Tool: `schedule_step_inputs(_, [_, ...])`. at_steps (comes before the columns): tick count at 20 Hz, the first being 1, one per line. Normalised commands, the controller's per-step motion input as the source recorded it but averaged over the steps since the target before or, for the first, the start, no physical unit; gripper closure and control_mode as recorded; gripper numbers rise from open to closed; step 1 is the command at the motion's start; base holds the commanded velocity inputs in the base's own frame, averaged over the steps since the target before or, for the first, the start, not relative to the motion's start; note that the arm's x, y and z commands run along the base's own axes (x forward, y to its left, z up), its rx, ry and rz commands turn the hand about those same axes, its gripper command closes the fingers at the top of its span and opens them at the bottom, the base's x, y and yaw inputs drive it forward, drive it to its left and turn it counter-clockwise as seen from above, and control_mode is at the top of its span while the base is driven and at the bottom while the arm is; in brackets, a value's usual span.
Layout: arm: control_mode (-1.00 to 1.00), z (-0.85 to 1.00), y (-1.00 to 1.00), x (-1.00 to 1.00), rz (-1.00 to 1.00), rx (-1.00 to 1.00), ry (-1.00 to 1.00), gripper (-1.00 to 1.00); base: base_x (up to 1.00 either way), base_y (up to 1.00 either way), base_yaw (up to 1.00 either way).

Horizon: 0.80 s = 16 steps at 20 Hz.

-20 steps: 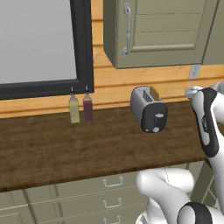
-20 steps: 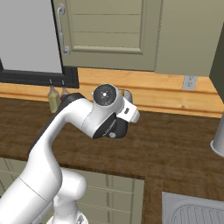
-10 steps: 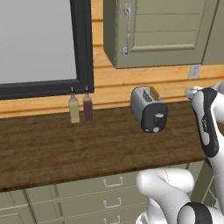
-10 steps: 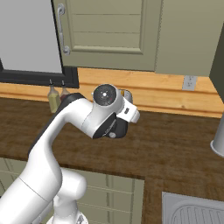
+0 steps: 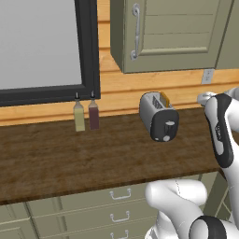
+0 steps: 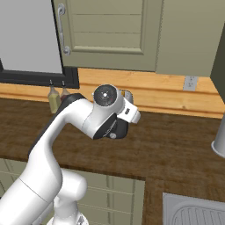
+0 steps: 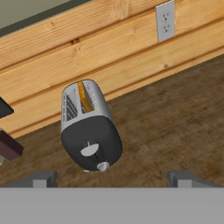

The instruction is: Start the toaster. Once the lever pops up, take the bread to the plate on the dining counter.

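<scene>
The silver-grey toaster (image 5: 158,116) (image 7: 89,131) stands on the dark wood worktop against the wooden back wall, its black end panel facing me. A golden slice of bread (image 7: 84,97) (image 5: 164,99) pokes slightly out of one slot. On the panel, the lever (image 7: 89,150) is above a small round knob. My gripper (image 7: 113,180) hangs in front of the toaster and apart from it, open with nothing between its fingers. The arm's wrist (image 6: 110,114) covers the toaster in the right base view. The plate and the dining counter are out of view.
Two bottles (image 5: 79,116) (image 5: 93,114) stand left of the toaster under a black window frame. A wall outlet (image 7: 165,21) sits to the toaster's right. A grey vessel (image 6: 219,140) and a sink (image 6: 193,211) lie to the right. A wall cabinet (image 5: 172,32) hangs overhead.
</scene>
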Motion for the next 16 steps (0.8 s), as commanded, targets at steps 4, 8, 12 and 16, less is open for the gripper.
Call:
schedule_step_inputs(4, [-1.0,0.0,0.0,0.0,0.0,0.0,0.0,-1.0,0.0,0.0,0.0])
schedule_step_inputs(8, [-1.0,0.0,0.0,0.0,0.0,0.0,0.0,-1.0,0.0,0.0,0.0])
schedule_step_inputs(12, [-1.0,0.0,0.0,0.0,0.0,0.0,0.0,-1.0,0.0,0.0,0.0])
schedule_step_inputs(16, [-1.0,0.0,0.0,0.0,0.0,0.0,0.0,-1.0,0.0,0.0,0.0])
